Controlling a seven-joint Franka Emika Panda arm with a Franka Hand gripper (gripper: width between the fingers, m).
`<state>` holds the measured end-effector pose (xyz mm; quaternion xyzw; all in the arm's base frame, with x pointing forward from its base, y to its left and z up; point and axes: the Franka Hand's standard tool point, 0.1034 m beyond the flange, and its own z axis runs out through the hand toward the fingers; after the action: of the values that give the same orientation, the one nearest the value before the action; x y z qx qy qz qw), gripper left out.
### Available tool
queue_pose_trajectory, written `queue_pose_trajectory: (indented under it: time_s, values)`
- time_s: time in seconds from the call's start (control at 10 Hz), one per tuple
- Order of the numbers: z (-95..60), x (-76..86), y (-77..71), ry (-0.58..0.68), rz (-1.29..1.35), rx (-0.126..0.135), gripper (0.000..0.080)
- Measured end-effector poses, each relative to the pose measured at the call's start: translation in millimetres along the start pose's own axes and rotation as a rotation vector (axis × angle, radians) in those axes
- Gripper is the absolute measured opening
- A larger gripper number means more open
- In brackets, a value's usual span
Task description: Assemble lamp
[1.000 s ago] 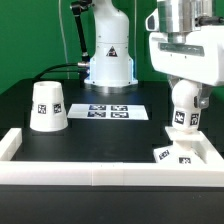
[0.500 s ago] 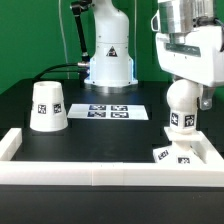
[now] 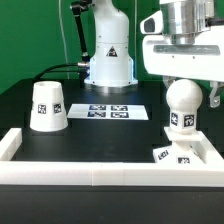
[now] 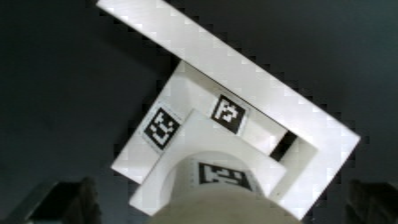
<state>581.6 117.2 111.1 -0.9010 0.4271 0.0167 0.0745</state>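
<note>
The white plastic bulb (image 3: 181, 108) stands upright on the low angular base (image 3: 176, 154), its smooth rounded dome uppermost and a black-and-white square tag on its narrower neck. The base is a flat, faceted white piece with square tags on its slanted faces, and it sits in the corner of the raised white border (image 3: 100, 172) at the exterior view's right, on the matte black table (image 3: 90, 135). The gripper (image 3: 184, 77) hangs just above the bulb's dome with its jaws spread wide, and nothing is held between them; in the wrist view only dim dark finger shapes show at the picture's lower corners, on either side of the bulb (image 4: 214, 180), clear of its sides. From that camera the base (image 4: 196, 125) reads as a sharp-edged slab with two tags on its top face, pressed against the long flat white bar of the border (image 4: 231, 60). The tapered shade (image 3: 47, 106), a smooth cup-like cone with its wider end down and a tag on its wall, stands well apart at the exterior view's left. The marker board (image 3: 108, 111), a thin flat strip of printed tags, lies between the shade and the bulb, farther back on the table.
</note>
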Motion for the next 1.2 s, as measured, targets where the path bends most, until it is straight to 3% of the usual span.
queue_pose_trajectory:
  time_s: [0.3,0.5,0.9,1.2]
  values:
    - [0.7,4.1,4.3,0.001,-0.272,-0.003,0.0698]
    - [-2.3,4.3,-0.3,0.02,-0.495,-0.024,0.0698]
    - [-0.8,5.8,1.4,0.015,-0.761,-0.027,0.0698]
    - [-4.4,14.0,0.3,0.059,-1.18,-0.039,0.0698]
